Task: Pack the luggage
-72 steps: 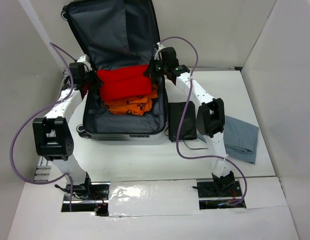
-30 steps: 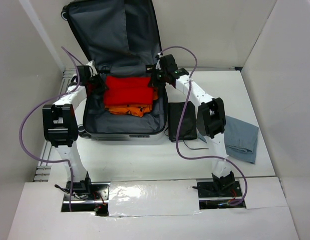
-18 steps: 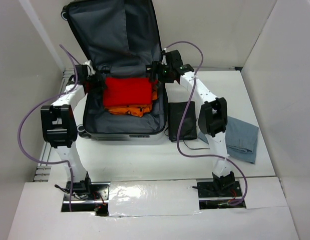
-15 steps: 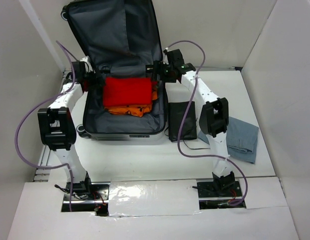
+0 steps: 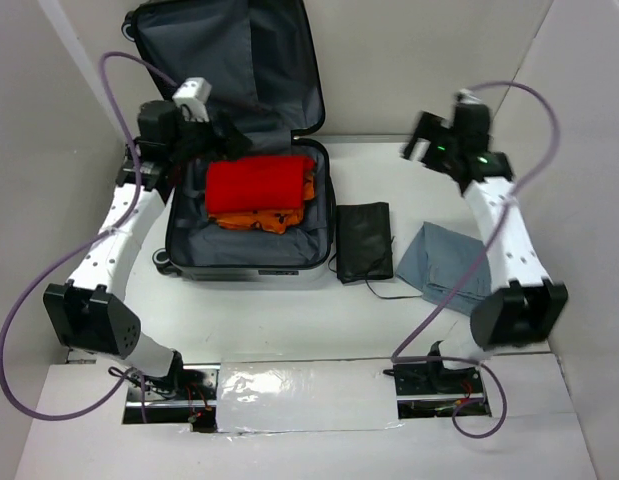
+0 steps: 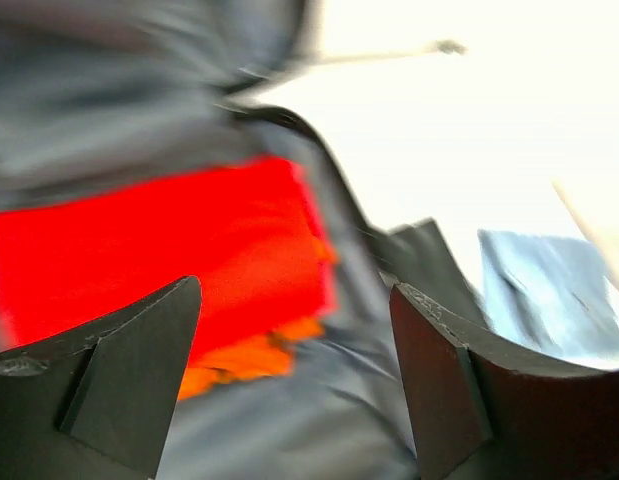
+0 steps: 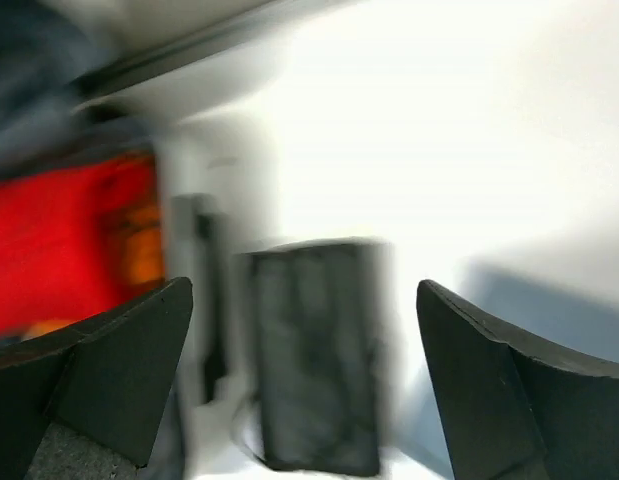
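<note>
Lying open in the upper left of the top view, the luggage (image 5: 244, 268) has its base flat on the counter (image 5: 289, 310) and its lid standing up against the back wall, dark grey lining showing in both halves. In the far part of the base sits a folded red garment (image 5: 254, 185), stacked on an orange garment (image 5: 259, 217) whose edge peeks out on the near and right sides. The near part of the base shows only lining.

The left fingers (image 6: 129, 370) are spread wide and hold nothing — they hang above the far left corner of the base, with the red garment below and between them in the blurred wrist view. The right fingers (image 7: 109, 370) are also spread wide and hold nothing, up in the upper right of the top view, well apart from the luggage.

A black pouch (image 5: 364, 240) lies on the counter just beside the luggage's right wall. To its right lies a grey-blue cloth (image 5: 454, 265), partly hidden behind the right arm (image 5: 499, 230) — whether cloth and pouch touch I cannot tell.
</note>
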